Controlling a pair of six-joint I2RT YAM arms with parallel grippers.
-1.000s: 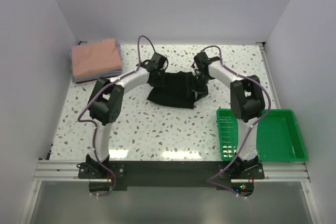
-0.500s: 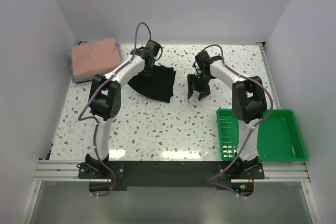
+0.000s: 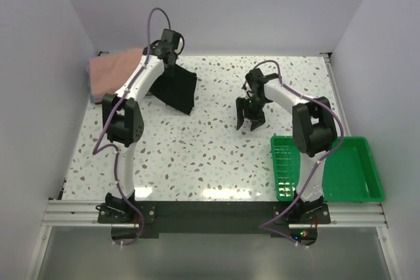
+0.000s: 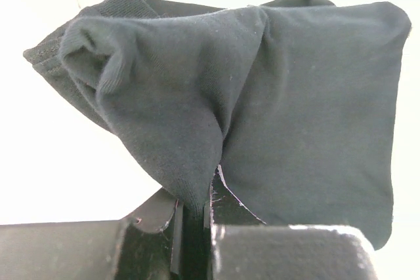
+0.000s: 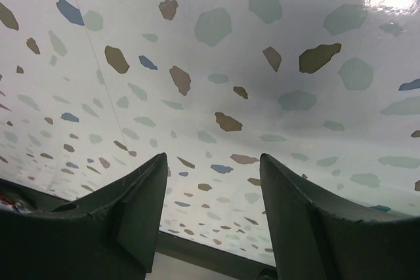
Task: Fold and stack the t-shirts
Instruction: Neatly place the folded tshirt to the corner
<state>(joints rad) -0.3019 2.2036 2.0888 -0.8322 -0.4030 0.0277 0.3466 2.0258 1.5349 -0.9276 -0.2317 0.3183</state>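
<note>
The left fingers [image 3: 169, 50] are pinched tight on the black t-shirt [image 3: 177, 86] in the upper left of the overhead view. The cloth hangs down and to the right from them in a loose, bunched fold. Whether its lower edge touches the desk [image 3: 210, 155] cannot be told. In the left wrist view the left fingers [image 4: 195, 209] sit at the bottom centre with a gathered ridge of the black t-shirt [image 4: 295, 96] clamped between them. The rest of the cloth fills most of the frame, with a ribbed hem at the upper left.

Just left of the hanging shirt, in the far left corner, lies the stack of folded t-shirts [image 3: 108, 73], salmon-pink on top and partly hidden by the left arm.

The right fingers [image 3: 243, 117] stand wide apart right of centre, pointing down at the desk, holding nothing. The right wrist view shows the 2 right fingers [image 5: 154, 195] spread above bare speckled desk [image 5: 262, 63].

A green tray [image 3: 351, 172] sits at the lower right.
</note>
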